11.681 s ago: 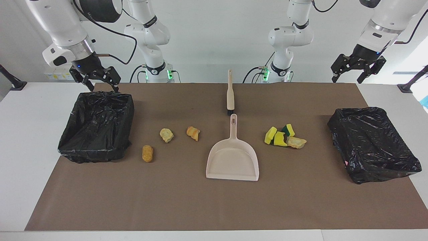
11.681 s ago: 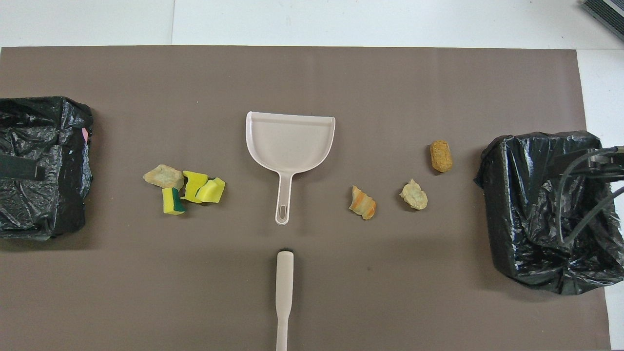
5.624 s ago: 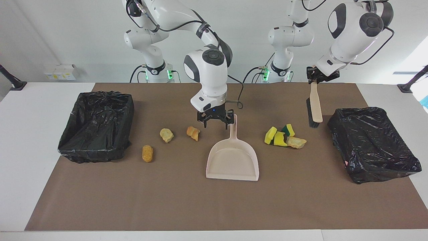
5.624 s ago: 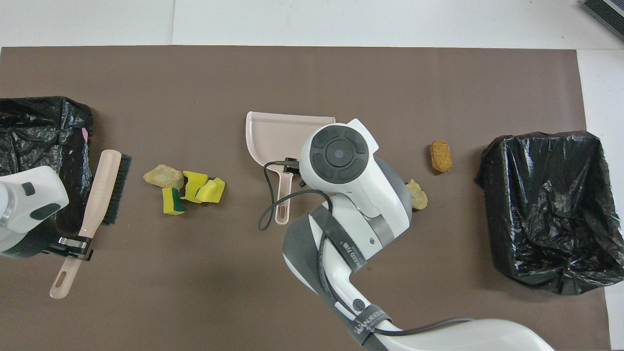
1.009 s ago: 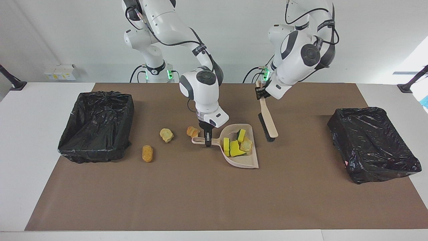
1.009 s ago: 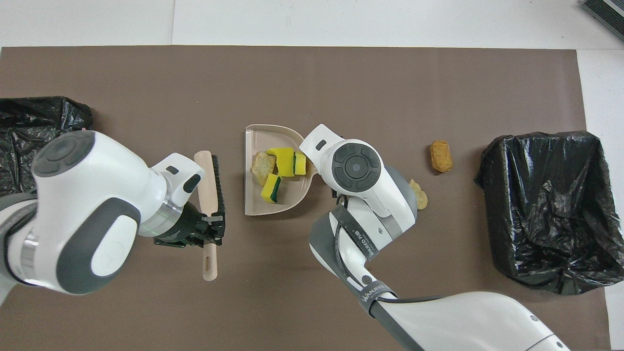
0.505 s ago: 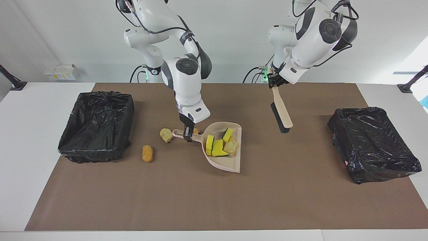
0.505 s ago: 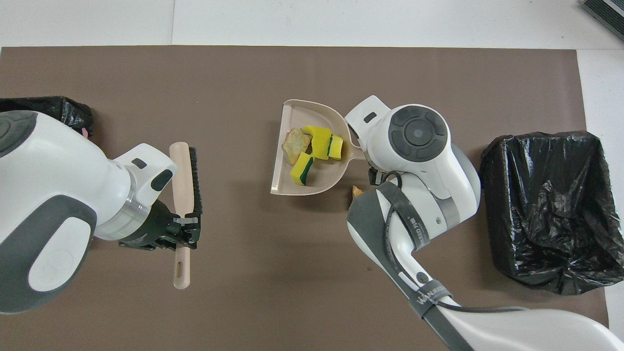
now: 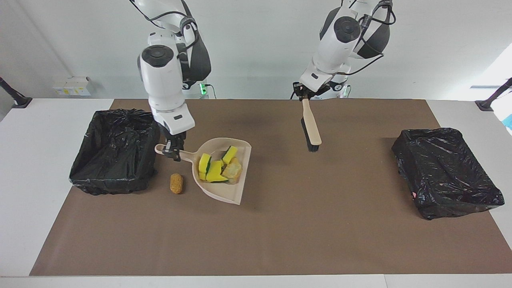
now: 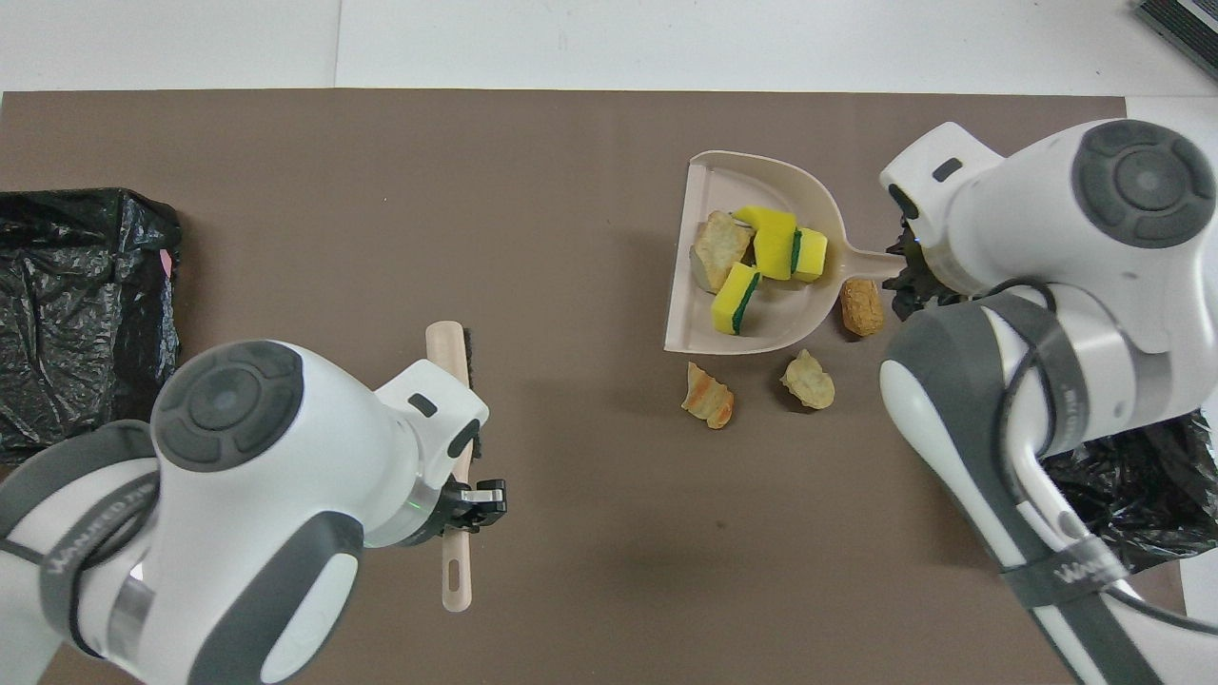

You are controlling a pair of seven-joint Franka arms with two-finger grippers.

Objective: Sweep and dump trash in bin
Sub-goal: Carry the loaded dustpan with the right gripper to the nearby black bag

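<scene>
My right gripper is shut on the handle of the beige dustpan, held well above the mat beside the black bin at the right arm's end. Yellow and green sponge chunks and a tan lump of trash lie in the pan. Three tan-orange lumps lie on the mat: one by the pan's handle and two nearer the robots. My left gripper is shut on the handle of the brush, which hangs bristles down over the mat's middle.
A second black bin stands at the left arm's end of the table. The brown mat covers most of the white table. In the overhead view my right arm covers much of the bin at its end.
My right arm has carried the loaded dustpan toward the bin at the right arm's end. The left arm has swung the brush toward the table's middle.
</scene>
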